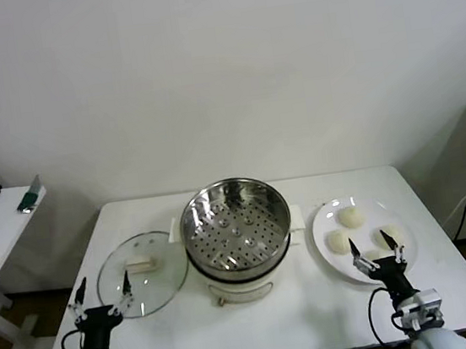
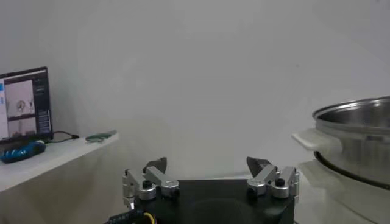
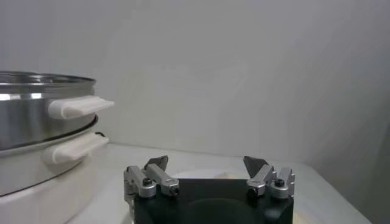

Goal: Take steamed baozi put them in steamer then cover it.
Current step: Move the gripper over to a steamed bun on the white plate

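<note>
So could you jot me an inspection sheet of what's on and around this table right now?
Surface: white table, bare along the front edge.
Job's things: steamer at centre, uncovered, nothing on its tray; four baozi visible on a white plate to its right; glass lid flat on the table to its left.
Clutter: a blue object and a green one on the side table at far left.
Grippers: left gripper open, over the near edge of the lid, holding nothing; right gripper open, over the near part of the plate, holding nothing.
Cables: one on the side table at far left; another at far right.
Surroundings: plain white wall; laptop on the side table.
</note>
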You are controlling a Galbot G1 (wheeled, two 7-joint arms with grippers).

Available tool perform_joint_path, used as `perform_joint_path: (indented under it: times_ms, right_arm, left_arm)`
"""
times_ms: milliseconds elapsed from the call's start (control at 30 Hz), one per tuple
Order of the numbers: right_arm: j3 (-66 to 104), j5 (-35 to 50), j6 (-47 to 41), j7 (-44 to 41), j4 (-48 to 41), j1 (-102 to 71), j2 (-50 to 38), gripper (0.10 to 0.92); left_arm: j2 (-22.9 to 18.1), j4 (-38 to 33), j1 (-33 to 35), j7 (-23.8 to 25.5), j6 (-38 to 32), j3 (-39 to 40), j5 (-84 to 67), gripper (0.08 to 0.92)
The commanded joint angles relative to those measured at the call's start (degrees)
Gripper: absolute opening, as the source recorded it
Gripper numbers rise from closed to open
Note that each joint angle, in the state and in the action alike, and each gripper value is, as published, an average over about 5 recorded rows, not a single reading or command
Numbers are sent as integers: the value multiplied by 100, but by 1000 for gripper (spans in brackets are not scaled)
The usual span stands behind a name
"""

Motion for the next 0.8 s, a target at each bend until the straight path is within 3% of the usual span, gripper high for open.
perform_joint_path:
  times_ms: [33,200,400,533,800]
  right_arm:
    - [10,-178,-401,-179,-22,220,-319,823]
    - [-162,-648,-1290,-1371,-294,759,-1820,823]
    - [-835,-910,-1063,-3440,-1532,1985,-3463,823]
    - [-1779,-1525,-715,-4552,-2485,3279,-3861,823]
    - [-4777,-1882,-474,-5231,-3577,6008,-4121,823]
  left_arm:
    - [14,13,10,-114,-41,25,-32,823]
    - [88,9,-7,-117,-103,99,-286,823]
    - [130,3,-51,-117,-116,132,-348,823]
    - [158,24,-67,-124,-123,113,-376,823]
    - [178,119,-93,-169,-109,61,-469,823]
